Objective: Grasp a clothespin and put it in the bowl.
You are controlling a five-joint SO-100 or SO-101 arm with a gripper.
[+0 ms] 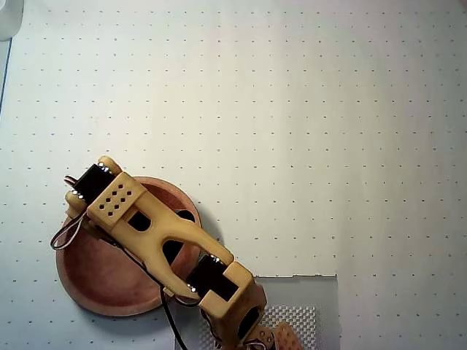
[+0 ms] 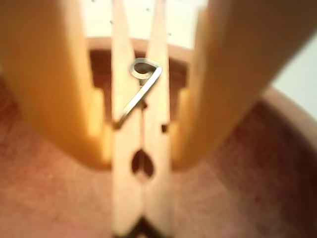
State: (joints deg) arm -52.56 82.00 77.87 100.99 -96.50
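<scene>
Fingers [image 2: 74, 114] clamped on the clothespin [image 2: 141, 148], held over the bowl [image 1: 102, 284] at seven o'clock on the table [image 1: 306, 109]; only the release remains.

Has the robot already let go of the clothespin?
No, in the wrist view the clothespin sits clamped between the gripper fingers, above the bowl.

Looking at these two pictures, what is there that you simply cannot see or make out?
- Clothespin: absent from the overhead view, hidden under the arm; in the wrist view its lower tip is cut off by the bottom edge.
- Bowl: the arm covers much of its upper right part in the overhead view; the wrist view shows only blurred parts.
- Gripper: the jaws' tips are blurred close-up, and hidden overhead.
</scene>
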